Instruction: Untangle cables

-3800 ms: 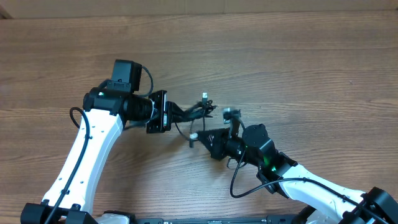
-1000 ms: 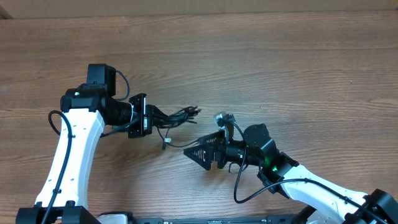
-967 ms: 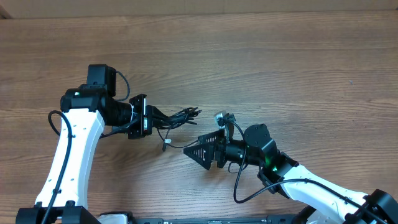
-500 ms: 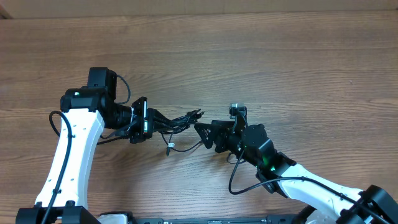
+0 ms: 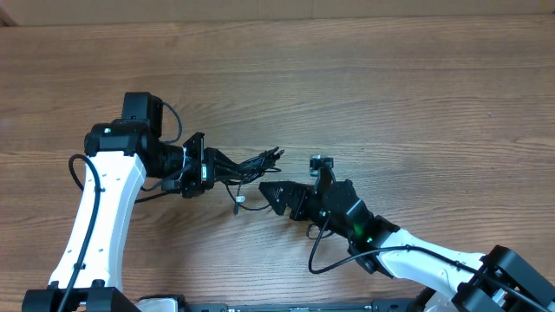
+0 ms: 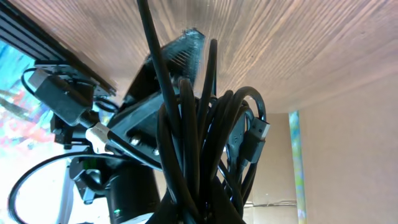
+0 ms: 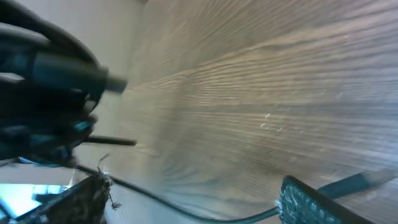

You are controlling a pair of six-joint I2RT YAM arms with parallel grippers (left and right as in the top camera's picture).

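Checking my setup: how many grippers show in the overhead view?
2. The left gripper is centre-left, shut on the cables; the right gripper is just right of them, open. None seems hidden.

Matt wood table, glossy cables

Setting: a robotics laboratory or test bench.

Evidence:
- Two white-and-black robot arms, the left arm and the right arm, stand at the near edge of a bare wood-grain table.
- A black base rail runs along that same near edge.
- An exposed black service cable loops from the right arm above the table.
- Beyond the table's far edge runs a plain beige strip, possibly a wall or board.
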